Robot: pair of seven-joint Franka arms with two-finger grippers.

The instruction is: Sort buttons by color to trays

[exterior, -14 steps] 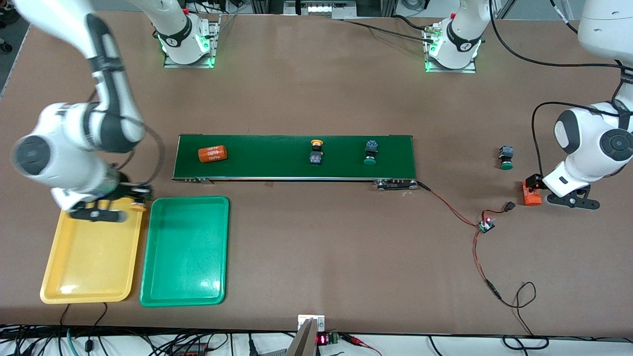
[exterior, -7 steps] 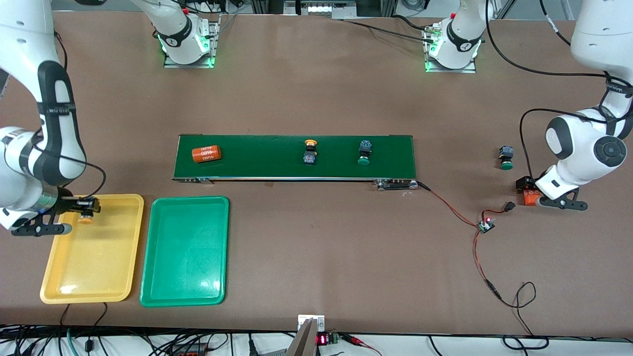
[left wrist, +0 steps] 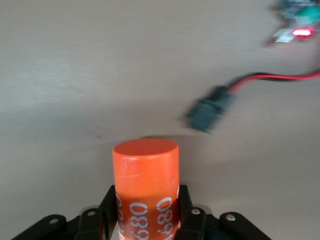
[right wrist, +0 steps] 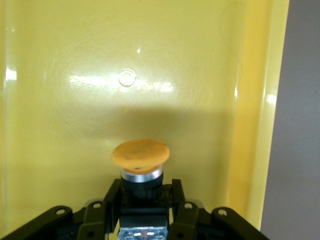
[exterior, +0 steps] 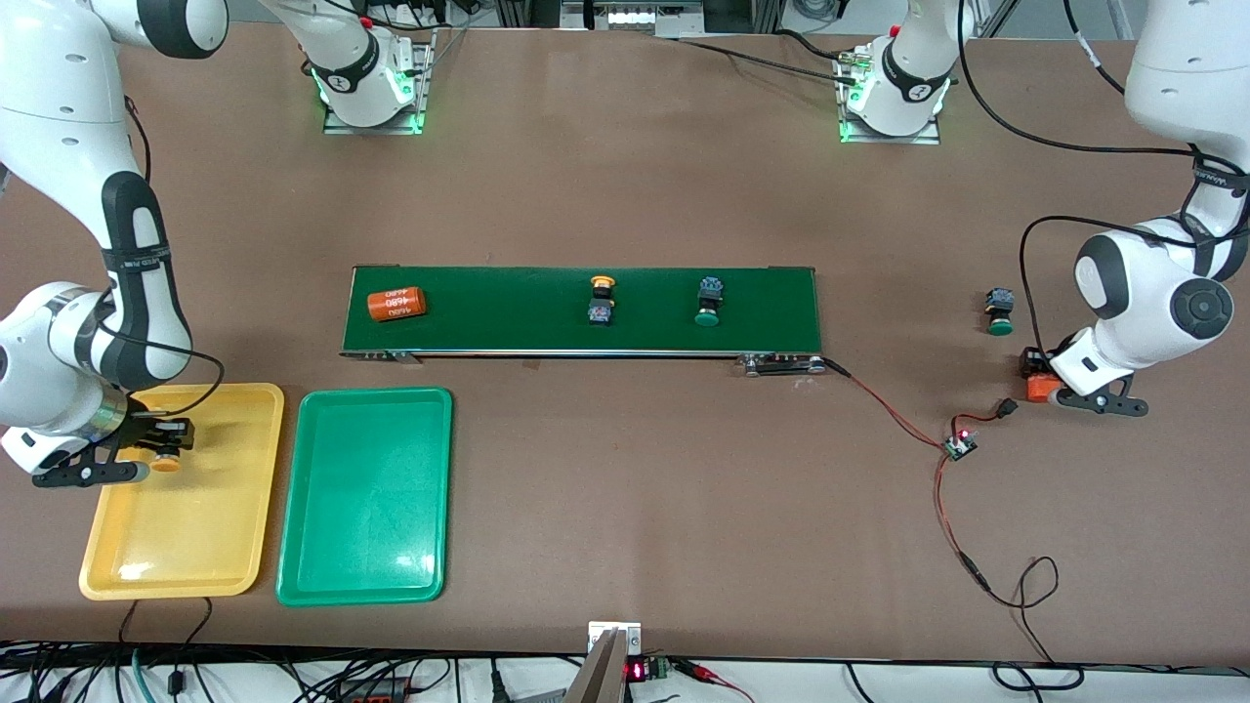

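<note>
While right fingers (right wrist: pixel 142 200) clamp a yellow-capped, black-bodied button (right wrist: pixel 140 162); left fingers (left wrist: pixel 146 212) clamp an orange cylinder (left wrist: pixel 145 187).

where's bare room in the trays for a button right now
The green tray is bare throughout. The yellow tray is bare toward the front camera; its end nearest the conveyor is crowded by the right pincer holding a yellow button.

A yellow tray (exterior: pixel 234 547) sits beside a green tray (exterior: pixel 366 547), the conveyor belt (exterior: pixel 508 312) is dark green, two buttons wear yellow-orange caps (right wrist: pixel 140 154) (exterior: pixel 604 282), two wear green caps (exterior: pixel 707 317) (exterior: pixel 998 327) on black bodies, and both orange cylinders (left wrist: pixel 145 190) (exterior: pixel 396 304) carry white numbers.
</note>
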